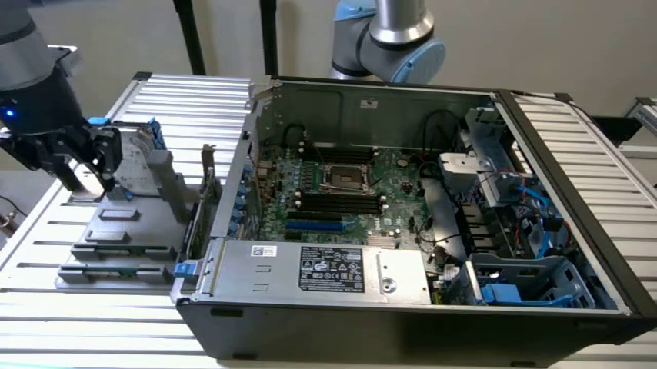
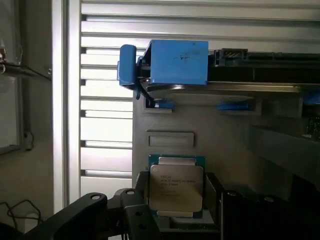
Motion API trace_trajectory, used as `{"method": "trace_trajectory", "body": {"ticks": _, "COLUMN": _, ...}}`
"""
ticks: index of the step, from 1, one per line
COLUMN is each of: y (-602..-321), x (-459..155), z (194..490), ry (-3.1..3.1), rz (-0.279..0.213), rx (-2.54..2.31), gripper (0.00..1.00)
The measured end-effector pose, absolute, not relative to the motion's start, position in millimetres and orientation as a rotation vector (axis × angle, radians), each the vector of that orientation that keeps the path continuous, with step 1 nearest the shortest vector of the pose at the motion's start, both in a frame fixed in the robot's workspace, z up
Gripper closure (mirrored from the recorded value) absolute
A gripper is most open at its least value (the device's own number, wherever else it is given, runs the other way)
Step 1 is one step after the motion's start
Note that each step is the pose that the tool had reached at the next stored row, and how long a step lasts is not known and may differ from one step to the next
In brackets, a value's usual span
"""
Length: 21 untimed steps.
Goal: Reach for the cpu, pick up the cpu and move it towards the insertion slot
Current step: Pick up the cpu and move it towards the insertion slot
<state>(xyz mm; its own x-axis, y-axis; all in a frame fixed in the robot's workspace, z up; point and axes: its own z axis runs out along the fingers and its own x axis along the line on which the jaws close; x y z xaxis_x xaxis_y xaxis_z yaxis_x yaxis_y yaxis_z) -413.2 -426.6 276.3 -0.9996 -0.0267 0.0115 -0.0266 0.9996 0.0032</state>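
The cpu (image 2: 176,186) is a small square chip with a silver top and a thin green rim. It sits between my black fingers (image 2: 137,210), which press on two opposite sides of it. My gripper (image 1: 91,178) hangs at the exterior view's left, just above the grey fixture (image 1: 123,231), and is shut on the cpu, which is held off the fixture's surface. The insertion slot (image 1: 347,178), a shiny metal frame with a dark centre, lies on the green motherboard (image 1: 401,165) inside the open computer case, well toward the exterior view's right of the gripper.
An upright silver hard drive with blue rails (image 1: 138,150) (image 2: 177,62) stands on the fixture just beyond the gripper. The case's metal side wall (image 1: 246,161) rises between the fixture and the motherboard. Black memory slots (image 1: 339,204), a power supply (image 1: 308,269) and cables surround the socket.
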Motion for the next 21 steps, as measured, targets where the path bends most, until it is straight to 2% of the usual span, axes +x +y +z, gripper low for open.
{"method": "trace_trajectory", "body": {"ticks": 21, "y": -427, "x": -327, "z": 368, "ry": -3.102, "rz": -0.01, "rx": 0.052, "gripper": 0.46}}
